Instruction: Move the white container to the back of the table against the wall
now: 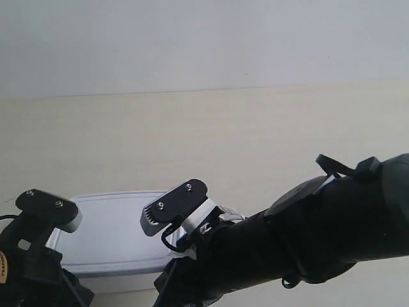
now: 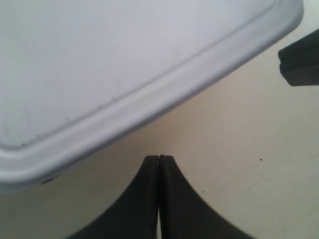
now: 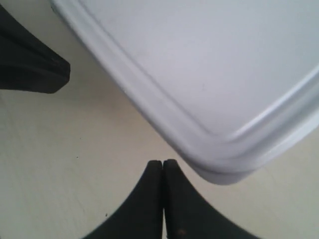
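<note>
The white container (image 1: 108, 233) lies flat with its lid on, on the table (image 1: 243, 134) near the front, well short of the wall (image 1: 204, 38). It sits between the arm at the exterior view's left (image 1: 35, 256) and the arm at the exterior view's right (image 1: 307, 236). In the left wrist view my left gripper (image 2: 159, 158) is shut and empty, just off a long rim of the container (image 2: 124, 64). My right gripper (image 3: 163, 162) is also shut and empty, close beside a rounded corner of the container (image 3: 224, 69). Whether either touches it I cannot tell.
Bare cream table stretches from the container back to the wall. The other arm's dark finger shows in each wrist view, the right gripper (image 2: 300, 59) and the left gripper (image 3: 30, 62), both near the container's edges.
</note>
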